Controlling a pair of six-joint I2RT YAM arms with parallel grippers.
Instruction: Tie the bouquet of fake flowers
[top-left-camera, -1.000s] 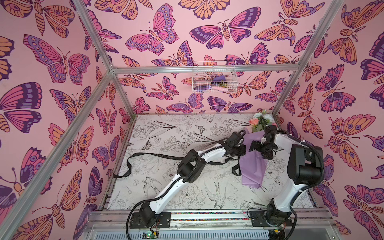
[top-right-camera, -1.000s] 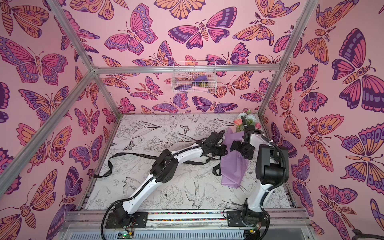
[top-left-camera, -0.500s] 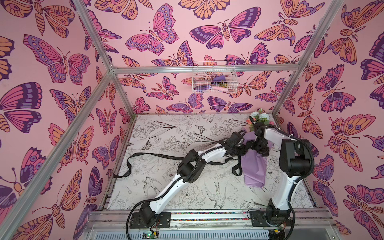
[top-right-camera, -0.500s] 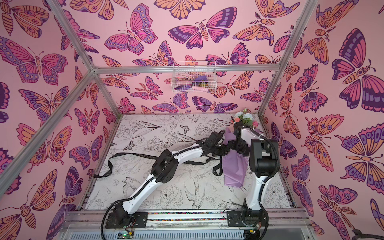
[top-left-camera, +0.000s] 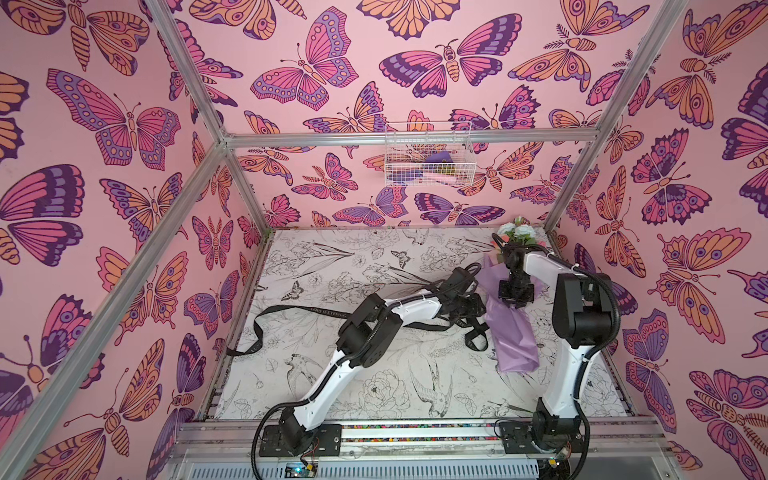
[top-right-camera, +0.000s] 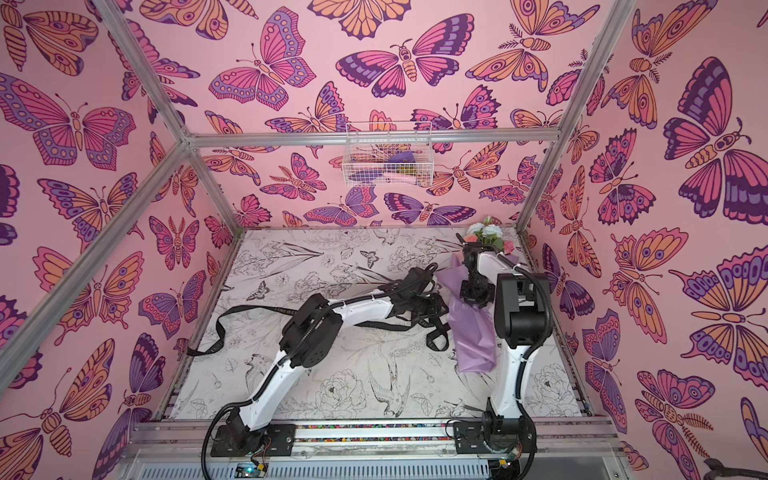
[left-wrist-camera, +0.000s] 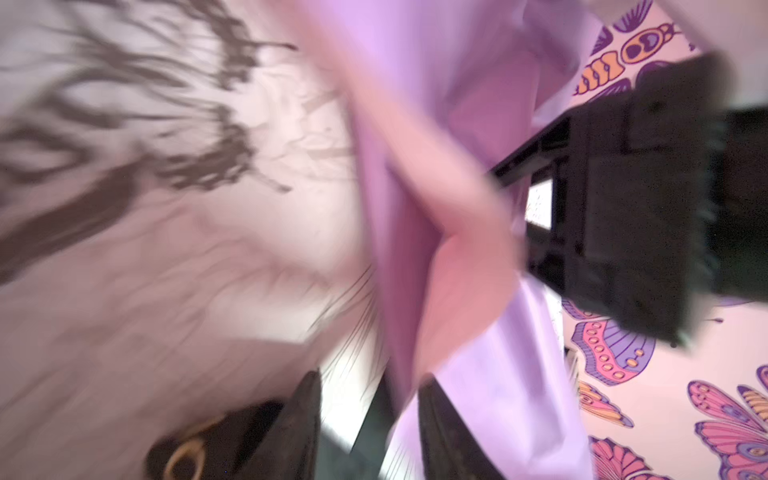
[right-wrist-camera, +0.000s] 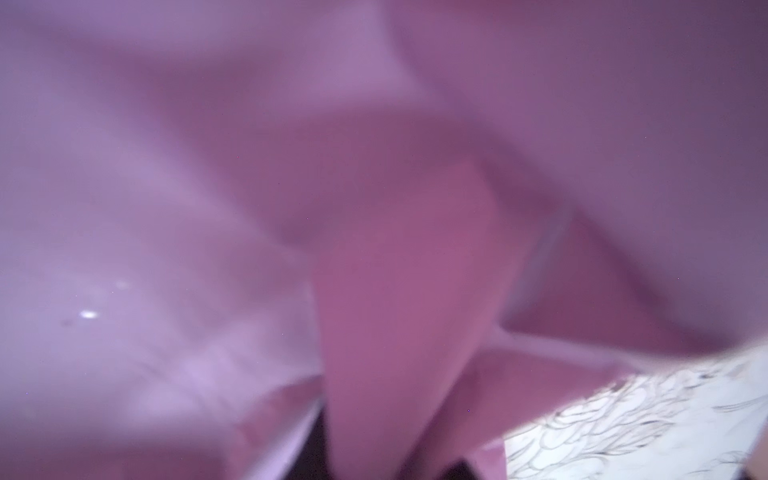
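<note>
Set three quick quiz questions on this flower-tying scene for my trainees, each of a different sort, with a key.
1. True or false: the bouquet stands upright in the white wire basket.
2. Which way do the bouquet's blooms point? A) towards the back right corner B) towards the front rail C) towards the left wall
3. Fill the gap: in both top views the black ribbon trails across the table to the ___ of the bouquet.
Key: 1 false, it lies on the table; 2 A; 3 left.
</note>
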